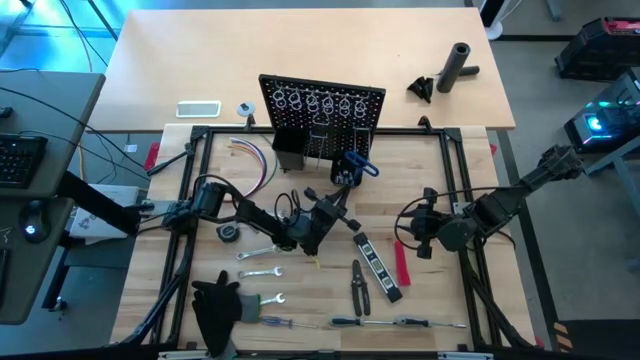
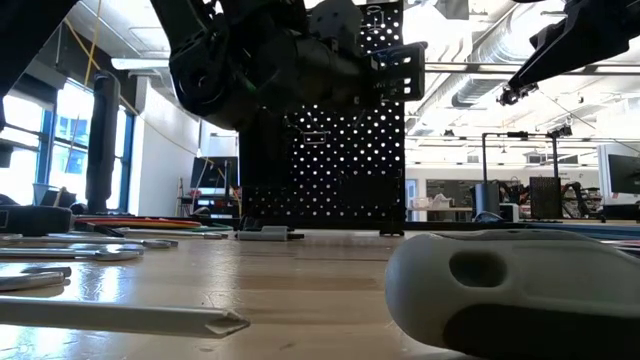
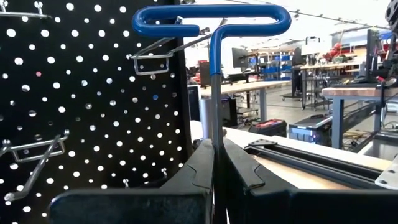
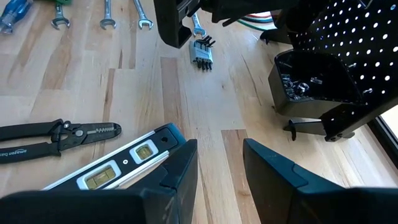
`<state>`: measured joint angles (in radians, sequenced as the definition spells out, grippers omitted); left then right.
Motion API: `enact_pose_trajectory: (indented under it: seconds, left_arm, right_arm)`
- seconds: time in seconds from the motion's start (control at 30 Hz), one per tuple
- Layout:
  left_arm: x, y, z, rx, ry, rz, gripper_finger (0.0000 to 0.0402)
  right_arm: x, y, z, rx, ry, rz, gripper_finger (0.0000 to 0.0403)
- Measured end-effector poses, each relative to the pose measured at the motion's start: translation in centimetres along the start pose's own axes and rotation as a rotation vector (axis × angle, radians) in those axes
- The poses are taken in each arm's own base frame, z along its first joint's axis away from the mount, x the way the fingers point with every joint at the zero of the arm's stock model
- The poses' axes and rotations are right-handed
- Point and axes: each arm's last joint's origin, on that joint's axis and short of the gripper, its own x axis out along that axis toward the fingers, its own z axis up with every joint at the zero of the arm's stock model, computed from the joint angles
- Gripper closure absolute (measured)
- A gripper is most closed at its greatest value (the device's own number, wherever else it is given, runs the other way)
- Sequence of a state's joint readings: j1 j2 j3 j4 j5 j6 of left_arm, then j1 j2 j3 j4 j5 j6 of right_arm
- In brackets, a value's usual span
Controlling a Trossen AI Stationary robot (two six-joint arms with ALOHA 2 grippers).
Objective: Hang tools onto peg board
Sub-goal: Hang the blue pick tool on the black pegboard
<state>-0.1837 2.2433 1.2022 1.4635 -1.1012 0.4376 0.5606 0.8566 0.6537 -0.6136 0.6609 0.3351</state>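
While clamped in left gripper (image 3: 214, 171), blue-handled tool (image 3: 211, 25) nears peg board (image 3: 81, 93).

Even, bright overhead light falls on the wooden table (image 1: 420, 190) in the high view, with only soft, short shadows under the arms. In the low view the room's windows and ceiling lamps glare white behind the peg board (image 2: 345, 150), which reads as a dark silhouette with light shining through its holes; a pale handle (image 2: 510, 290) close to the lens is blurred. The left wrist view is backlit too, washed out above the blue-handled tool (image 3: 211, 18). The right wrist view is evenly lit and sharp.
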Motion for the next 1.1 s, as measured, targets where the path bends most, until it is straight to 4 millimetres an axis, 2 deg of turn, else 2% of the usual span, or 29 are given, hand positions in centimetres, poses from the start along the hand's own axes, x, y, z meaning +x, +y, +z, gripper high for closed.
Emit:
enact_pose_trajectory:
  seconds: [0.6,0.9,1.1]
  left_arm:
    - [0.2,0.0,-0.2,-0.096,0.001,0.013,0.0398]
    - [1.3,-1.7,-0.7,-0.08,-0.017,0.017,0.0398]
    - [1.1,-1.6,-0.1,-0.067,-0.042,0.034,0.0398]
  right_arm:
    - [0.0,0.0,0.0,0.004,0.0,0.0,0.0279]
    - [0.0,0.0,0.0,0.003,0.005,0.01,0.0279]
    - [0.0,0.0,-0.2,-0.003,0.019,0.013,0.0279]
